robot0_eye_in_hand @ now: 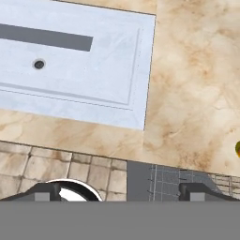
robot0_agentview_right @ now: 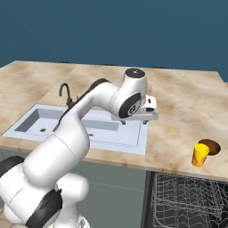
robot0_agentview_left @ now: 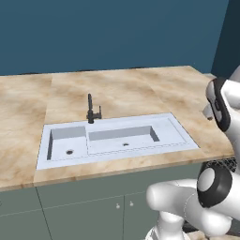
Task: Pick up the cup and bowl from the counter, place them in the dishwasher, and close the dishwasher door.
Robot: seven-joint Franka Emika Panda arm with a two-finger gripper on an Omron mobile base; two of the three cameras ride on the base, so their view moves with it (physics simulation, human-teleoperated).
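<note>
Figure: the arm poised over the counter, before any grasp. In the right base view the cup stands near the counter's front edge, well to the right of the sink, with a dark brown rounded object touching or just behind it; we take this to be the bowl, though its shape is too small to confirm. Below them the dishwasher stands open, its wire rack exposed.

The gripper hangs above the counter's front edge beside the sink's right corner, well apart from the cup. In the hand view its two dark fingers sit wide apart with nothing between them.

Risks, as we judge them: the cup and the brown object stand so close that a finger descending on one may knock the other, and both sit near the edge, so a sideways push could send either over the front and onto the open rack. A long reach to the right should at least swing the arm away from the tap.

Hard to make out: the dishwasher door is cut off below the frame, and only a yellow-green sliver at the hand view's right edge hints at the cup.
</note>
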